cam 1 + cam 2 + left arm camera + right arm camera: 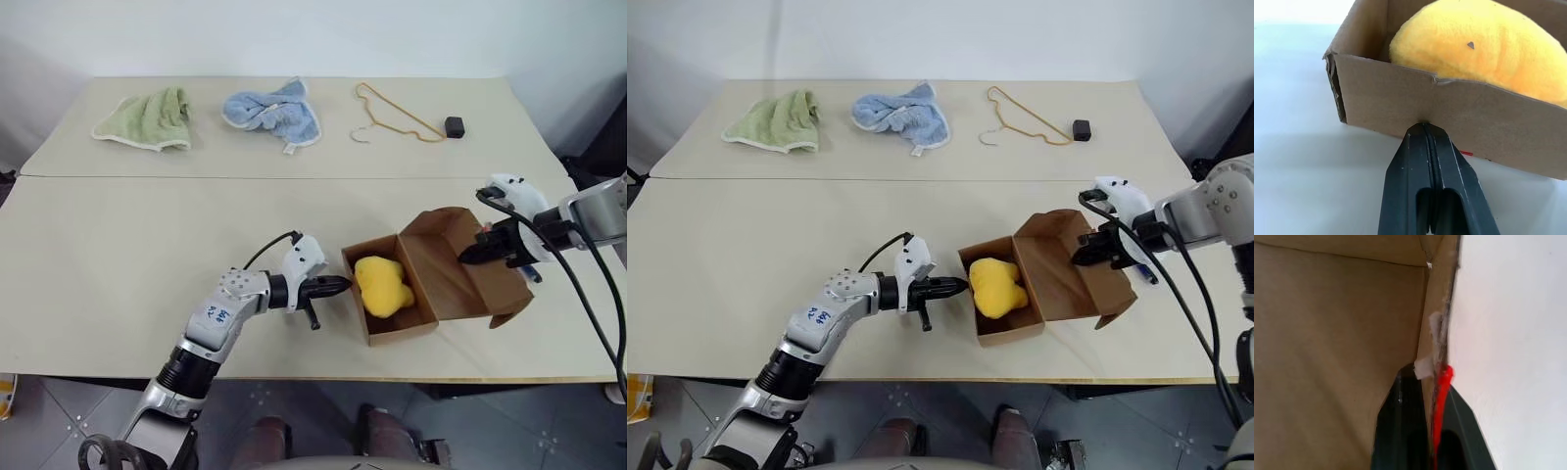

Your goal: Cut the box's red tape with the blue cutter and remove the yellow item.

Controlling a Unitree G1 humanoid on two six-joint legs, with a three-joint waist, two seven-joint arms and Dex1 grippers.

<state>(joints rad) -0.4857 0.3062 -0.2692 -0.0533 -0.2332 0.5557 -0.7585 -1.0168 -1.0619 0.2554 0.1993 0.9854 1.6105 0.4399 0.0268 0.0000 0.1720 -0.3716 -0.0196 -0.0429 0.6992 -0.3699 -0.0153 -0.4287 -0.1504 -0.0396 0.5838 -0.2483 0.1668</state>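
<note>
Left gripper [338, 286] sits nearest the head camera, fingers clenched together on nothing, tips just beside the near-left wall of the box [402, 328]. Box lies open on the near table [118, 274], lid flap thrown back to its right. Yellow item [382, 284] rests inside the box, against the left wall. Right gripper [468, 257] is at the far right of the box, clamped on the raised flap's edge. Blue cutter [530, 271] — only a short blue end visible — lies on the table just right of the box, under the right wrist. Beyond the box, on the far table: green cloth [147, 119], blue cloth [274, 111], tan hanger [392, 117], small black object [454, 125].

Left wrist view: shut fingertips [1425, 134] touch the box's outer wall; yellow item bulges above the rim; a sliver of red tape [1466, 153] shows low on that wall.

Right wrist view: fingers pinch the cardboard flap edge — a red tape strip [1440, 396] runs down it between them.
</note>
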